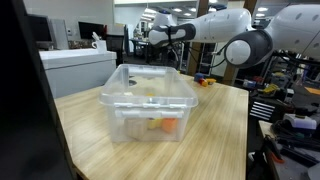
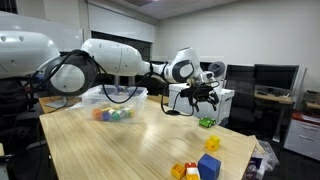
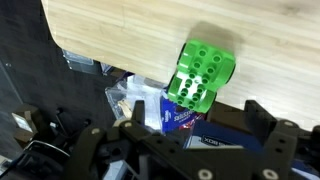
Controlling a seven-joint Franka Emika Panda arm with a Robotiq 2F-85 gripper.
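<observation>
1. Item nearest the gripper: green block (image 3: 203, 75). It is a bright green toy brick of glossy plastic. One face carries a grid of round studs or sockets; I cannot tell which.

2. Position: in the wrist view the green block sits right of centre in the upper half of the frame. It rests on the wooden table (image 3: 110, 35), just beside the table's edge. In an exterior view the green block (image 2: 207, 122) lies right of centre, on the table's far right margin, directly beneath the gripper (image 2: 200, 97) and apart from it.

3. Orientation: the body is low and clearly longer than wide. In the wrist view its longer axis runs diagonally from upper right to lower left. The dotted face points up, towards the camera. It lies skewed to the edge, not square to it.

4. End effector: in the wrist view the gripper (image 3: 175, 128) has its dark fingers (image 3: 90, 140) spread wide along the bottom of the frame. It is released and grasps nothing.

5. Surroundings: a blue packet (image 3: 183, 117) shows below the table edge. A clear bin (image 2: 110, 100) stands left of centre. A blue block (image 2: 210, 165) and a yellow block (image 2: 213, 145) lie at lower right.
</observation>
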